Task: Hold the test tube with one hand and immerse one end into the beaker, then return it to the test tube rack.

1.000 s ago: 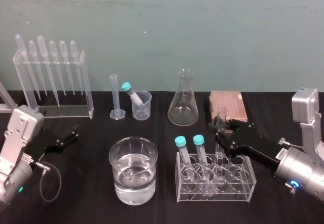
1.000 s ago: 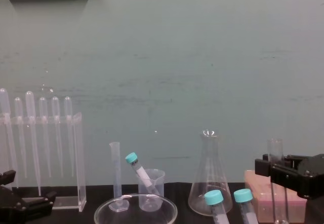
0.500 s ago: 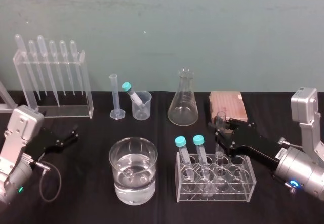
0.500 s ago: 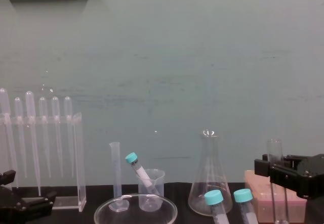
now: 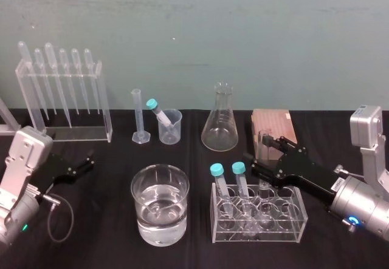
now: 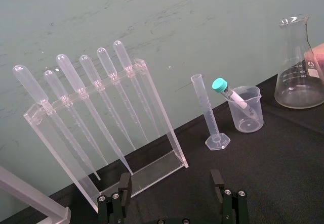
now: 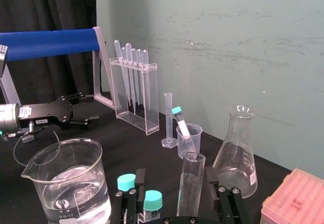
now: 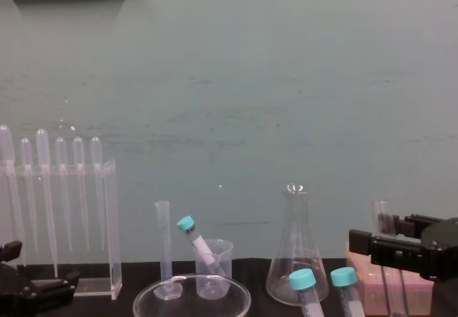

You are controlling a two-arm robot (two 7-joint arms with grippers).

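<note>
Test tube (image 7: 191, 183): slim, clear, rimmed glass cylinder, upright in acrylic rack (image 5: 285, 221), between the spread, empty right gripper (image 7: 175, 178); left gripper (image 6: 171, 178) parked, open.

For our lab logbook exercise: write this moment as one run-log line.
right gripper: open around test tube | test tube: standing in rack | left gripper: open, parked left

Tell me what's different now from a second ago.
The right gripper has spread its jaws and let go of the test tube. The tube now stands free in the test tube rack between the open fingers, its top shifted slightly to the robot's left. The beaker, the teal-capped tubes and the left gripper, parked open at the table's left, stayed as they were.
</note>
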